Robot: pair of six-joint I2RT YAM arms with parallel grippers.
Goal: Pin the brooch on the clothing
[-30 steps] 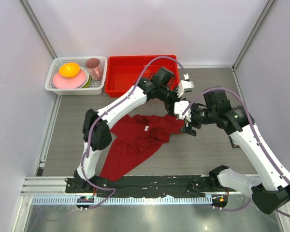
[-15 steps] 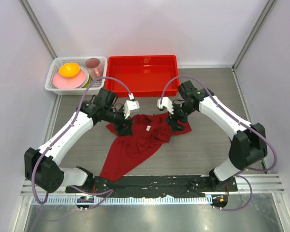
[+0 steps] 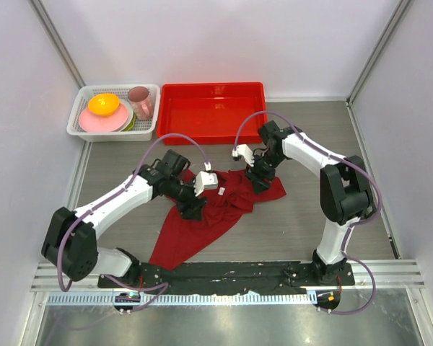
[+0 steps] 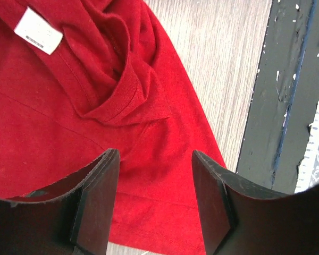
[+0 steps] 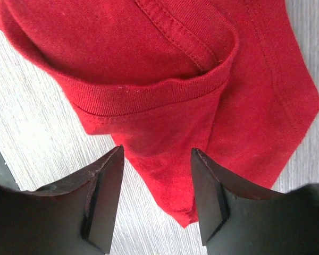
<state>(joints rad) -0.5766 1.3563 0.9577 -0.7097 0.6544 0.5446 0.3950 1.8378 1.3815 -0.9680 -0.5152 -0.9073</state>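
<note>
Both arms bend inward over mid-table; left gripper [image 3: 191,209] and right gripper [image 3: 260,182] point down, jaws parted, gripping nothing.

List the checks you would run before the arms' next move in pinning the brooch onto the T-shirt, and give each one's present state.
1. Brooch located: cannot tell; no view shows it.
2. Left gripper free to grasp: ok; jaws apart, nothing between them.
3. Right gripper free to grasp: ok; jaws apart, empty.
4. T-shirt lying flat: not ok; it is bunched and folded around the collar, near the white label.
5. Both grippers over cloth: ok; each wrist view shows red fabric directly below the open jaws.
</note>
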